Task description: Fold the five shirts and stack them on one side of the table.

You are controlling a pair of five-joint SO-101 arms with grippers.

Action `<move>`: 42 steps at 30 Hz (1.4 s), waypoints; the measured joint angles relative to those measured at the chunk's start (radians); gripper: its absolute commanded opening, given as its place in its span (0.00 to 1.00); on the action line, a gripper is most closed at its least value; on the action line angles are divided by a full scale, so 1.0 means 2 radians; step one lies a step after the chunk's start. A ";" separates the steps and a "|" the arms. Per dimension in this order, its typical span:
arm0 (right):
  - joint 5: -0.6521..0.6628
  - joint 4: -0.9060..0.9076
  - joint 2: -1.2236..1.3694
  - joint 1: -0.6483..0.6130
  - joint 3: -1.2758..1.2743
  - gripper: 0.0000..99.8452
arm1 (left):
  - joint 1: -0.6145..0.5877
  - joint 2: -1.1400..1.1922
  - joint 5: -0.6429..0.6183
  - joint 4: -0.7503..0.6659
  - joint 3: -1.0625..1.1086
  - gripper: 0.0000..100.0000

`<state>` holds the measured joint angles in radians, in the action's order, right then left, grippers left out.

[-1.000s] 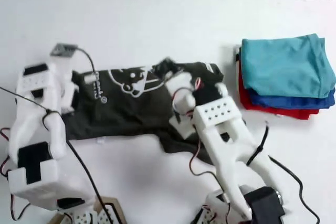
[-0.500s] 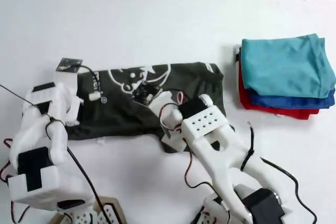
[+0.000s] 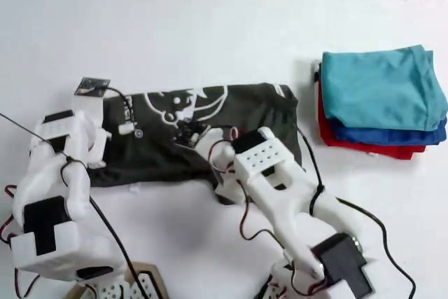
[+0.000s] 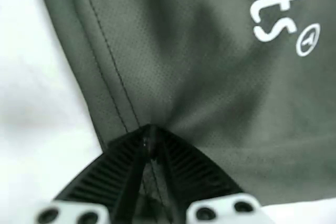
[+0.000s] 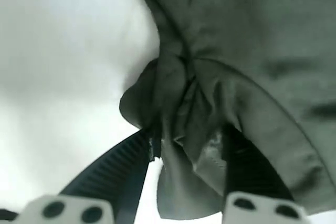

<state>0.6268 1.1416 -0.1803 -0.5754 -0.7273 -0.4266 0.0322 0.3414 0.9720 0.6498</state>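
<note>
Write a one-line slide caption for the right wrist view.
The right tool grips a bunched fold of the dark shirt on the white table.

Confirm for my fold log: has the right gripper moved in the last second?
Yes. The right gripper has moved away from the folded stack, toward the left arm.

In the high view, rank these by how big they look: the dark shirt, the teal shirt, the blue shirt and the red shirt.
1. dark shirt, by far the largest.
2. teal shirt, on top of the stack.
3. blue shirt and red shirt: thin edges peeking out, about alike, so not ranked.
</note>
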 measured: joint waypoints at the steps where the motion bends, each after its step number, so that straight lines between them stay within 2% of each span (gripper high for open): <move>1: 0.004 -0.006 0.008 0.009 0.000 0.03 | 0.000 0.000 0.000 0.000 0.000 0.03; 2: 0.005 -0.013 0.013 0.022 0.000 0.01 | 0.000 0.000 0.000 0.000 0.000 0.03; 6: 0.007 -0.035 0.019 0.075 0.000 0.02 | 0.000 0.000 0.000 0.000 0.000 0.03; 11: 0.007 -0.035 0.008 0.091 0.000 0.02 | 0.000 0.000 0.000 0.000 0.000 0.03; 23: 0.009 0.025 -0.092 -0.003 0.000 0.02 | 0.000 0.000 0.000 -0.004 0.001 0.03; 26: 0.009 0.027 -0.093 -0.008 0.000 0.03 | 0.000 0.000 0.000 -0.004 0.001 0.03; 31: 0.009 0.034 -0.093 -0.008 0.000 0.11 | 0.000 0.000 0.000 -0.004 0.002 0.03; 36: 0.011 0.044 -0.093 -0.008 0.000 0.07 | 0.000 0.000 0.000 -0.004 0.002 0.03; 42: 0.012 0.053 -0.094 -0.023 -0.015 0.09 | 0.000 -0.001 0.000 -0.004 0.002 0.03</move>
<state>0.6513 1.2474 -0.3690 -0.6214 -0.7580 -0.4266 0.0307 0.3414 0.9643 0.6529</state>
